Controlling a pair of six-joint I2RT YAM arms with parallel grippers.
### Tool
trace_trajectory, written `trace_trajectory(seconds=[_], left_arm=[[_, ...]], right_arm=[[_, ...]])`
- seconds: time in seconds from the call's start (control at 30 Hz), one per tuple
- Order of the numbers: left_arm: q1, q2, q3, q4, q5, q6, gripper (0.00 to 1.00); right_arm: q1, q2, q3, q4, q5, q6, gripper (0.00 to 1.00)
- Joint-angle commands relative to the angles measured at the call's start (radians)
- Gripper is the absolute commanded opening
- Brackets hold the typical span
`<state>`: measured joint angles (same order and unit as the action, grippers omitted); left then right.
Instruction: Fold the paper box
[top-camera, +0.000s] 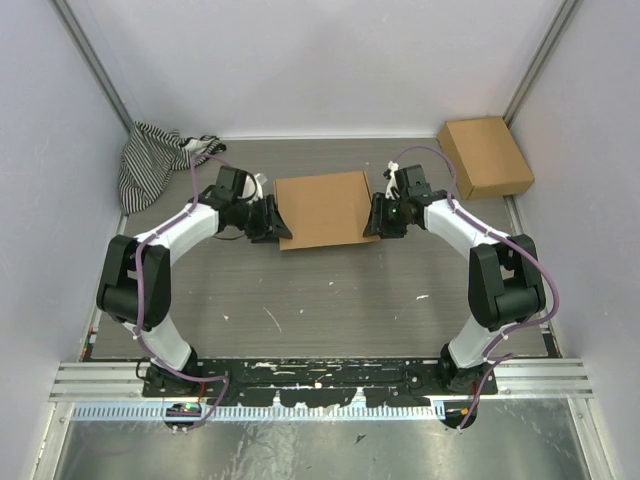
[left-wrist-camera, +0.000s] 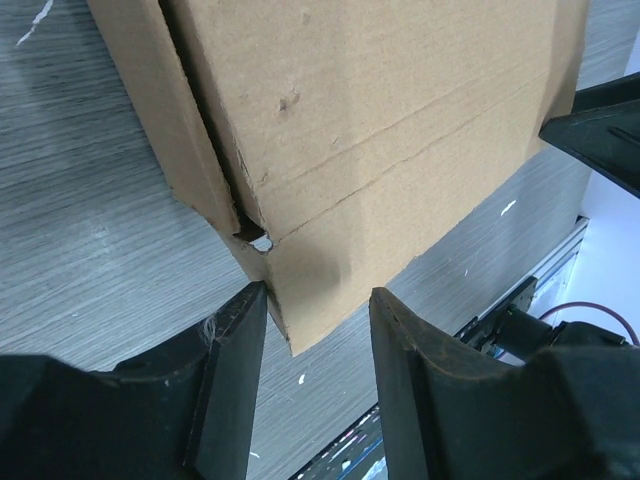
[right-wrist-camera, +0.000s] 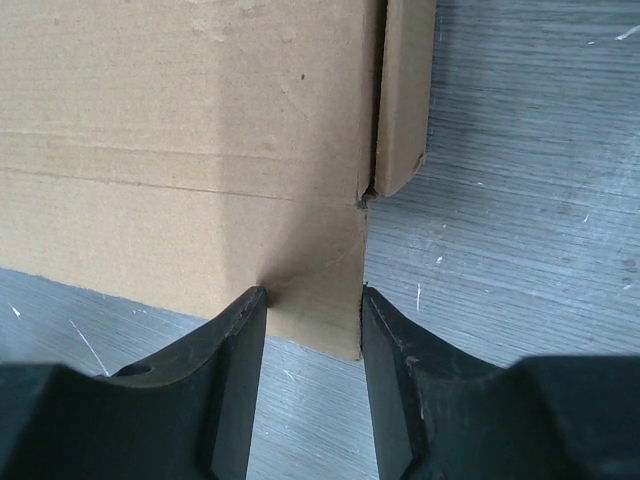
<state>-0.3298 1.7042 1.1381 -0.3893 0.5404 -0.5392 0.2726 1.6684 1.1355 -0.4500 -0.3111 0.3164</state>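
The paper box (top-camera: 322, 208) is a plain brown cardboard mailer lying as a shallow rectangle in the middle of the table, its front flap not yet tucked in. My left gripper (top-camera: 275, 222) is at its left edge, near the front left corner. In the left wrist view the jaws (left-wrist-camera: 318, 300) are open, with a corner of the box (left-wrist-camera: 380, 120) pointing between them and touching neither pad clearly. My right gripper (top-camera: 375, 218) is at the box's right edge. In the right wrist view it (right-wrist-camera: 313, 300) is open, and the front flap corner of the box (right-wrist-camera: 180, 150) sits between its fingertips.
A smaller ready-made brown cardboard box (top-camera: 486, 157) lies at the back right corner. A black-and-white striped cloth (top-camera: 150, 160) is bunched at the back left. Grey walls enclose the table; a metal rail (top-camera: 320, 380) runs along the near edge.
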Motion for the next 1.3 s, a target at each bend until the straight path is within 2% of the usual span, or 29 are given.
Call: trace_trajectory(seconds=[0.0, 0.23, 0.6, 1.27], left_arm=[[-0.005, -0.011, -0.017, 0.061, 0.084, -0.022, 0.51], [-0.005, 0.028, -0.016, 0.057, 0.055, -0.004, 0.51], [-0.005, 0.054, -0.021, 0.082, 0.064, -0.014, 0.51], [-0.011, 0.046, -0.008, 0.067, 0.069, -0.010, 0.50]], right_arm=[[0.008, -0.047, 0.043, 0.004, -0.010, -0.008, 0.47], [0.008, -0.030, 0.043, 0.013, 0.086, -0.040, 0.47], [0.010, -0.049, -0.002, 0.076, 0.079, -0.017, 0.45], [0.082, -0.057, -0.033, 0.134, 0.239, -0.051, 0.44]])
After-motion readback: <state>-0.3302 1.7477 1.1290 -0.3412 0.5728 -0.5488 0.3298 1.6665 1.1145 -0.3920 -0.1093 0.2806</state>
